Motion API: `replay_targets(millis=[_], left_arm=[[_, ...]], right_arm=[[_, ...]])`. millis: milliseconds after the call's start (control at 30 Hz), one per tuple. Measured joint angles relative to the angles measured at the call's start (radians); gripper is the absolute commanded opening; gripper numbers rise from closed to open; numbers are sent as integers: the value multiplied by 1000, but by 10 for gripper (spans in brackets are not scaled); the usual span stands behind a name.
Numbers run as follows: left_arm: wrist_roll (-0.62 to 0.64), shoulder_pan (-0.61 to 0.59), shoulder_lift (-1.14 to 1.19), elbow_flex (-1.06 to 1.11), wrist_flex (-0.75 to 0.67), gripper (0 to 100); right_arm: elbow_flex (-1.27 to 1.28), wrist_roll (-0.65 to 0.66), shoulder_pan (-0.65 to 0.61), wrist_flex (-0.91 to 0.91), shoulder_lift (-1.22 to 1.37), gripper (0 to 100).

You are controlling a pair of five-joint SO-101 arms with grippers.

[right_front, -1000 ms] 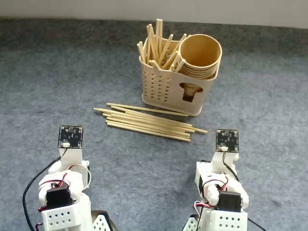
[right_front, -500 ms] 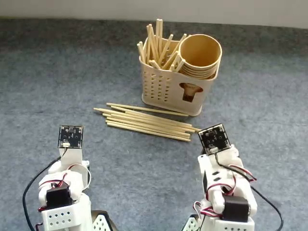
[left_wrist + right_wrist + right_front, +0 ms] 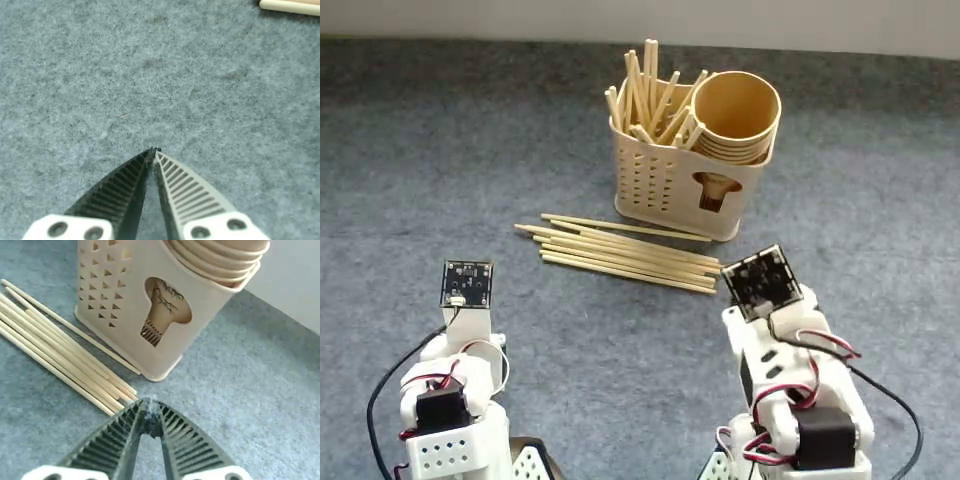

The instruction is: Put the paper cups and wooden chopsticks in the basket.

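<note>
The loose chopsticks lie in a flat bundle near the middle of the tabletop, just on the near side of the basket. The basket stands toward the far edge with the cups stacked in it beside other chopsticks that lean upright. The bundle's long axis runs roughly along the far edge, slanted a little so that its right end sits closer to the near edge. That right end is what the coming move turns on. The right claw, pressed together and holding nothing, sits just beside the stick tips, and the bundle stretches away toward the robot's left. The left claw, likewise pressed together and empty, hangs over bare tabletop, apart from the bundle's left end. The right claw therefore looks the nearer one. It would probably have to spread and shift leftward along the bundle, so that it straddles the sticks across their length instead of nipping the very tips.
</note>
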Motion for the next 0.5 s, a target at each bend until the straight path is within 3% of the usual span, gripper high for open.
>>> replay_targets(millis=[500], left_arm=[[0,0,0,0,0,14]], right_arm=[[-269,-14,-394,0,661,14]])
